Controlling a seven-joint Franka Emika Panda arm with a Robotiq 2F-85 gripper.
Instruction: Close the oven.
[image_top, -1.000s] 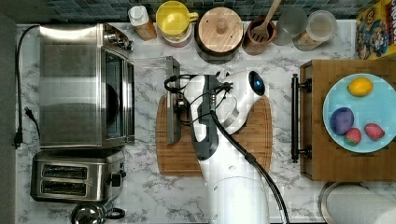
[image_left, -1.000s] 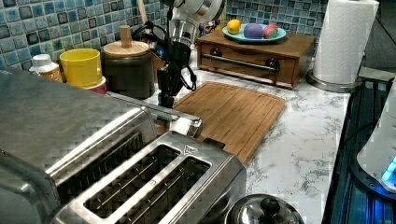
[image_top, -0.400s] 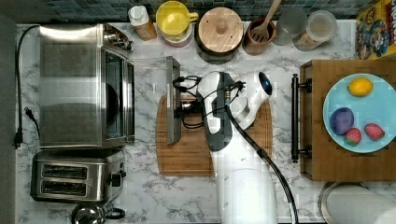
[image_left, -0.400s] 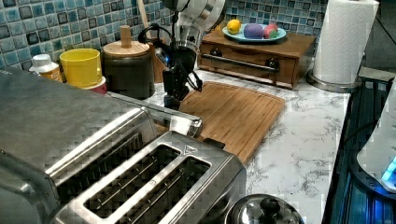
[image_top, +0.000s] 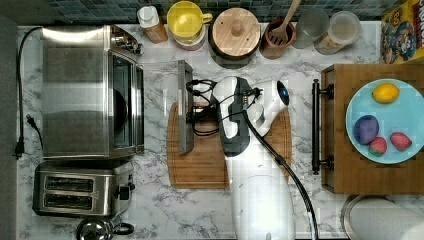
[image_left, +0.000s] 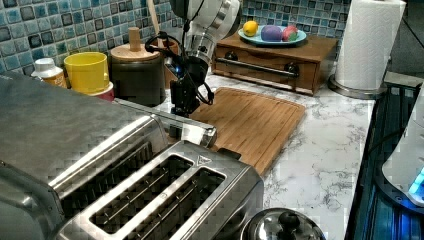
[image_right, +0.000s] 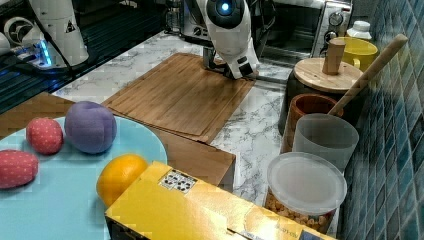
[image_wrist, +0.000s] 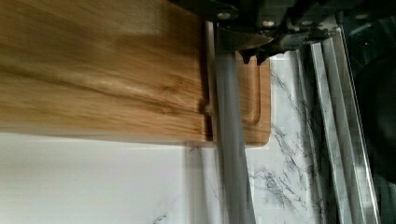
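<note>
Oven (image_top: 90, 90) stands at the top view's left, its glass door (image_top: 162, 107) dropped flat. Gripper (image_top: 192, 107) sits at the door's bar handle (image_top: 185, 107); fingers are nearly shut. Approach looks finished; next comes an upward swinging push.

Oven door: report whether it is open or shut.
Open. In the top view the oven has its glass door folded down flat over the counter, its bar handle out at the cutting board, beside the gripper.
</note>
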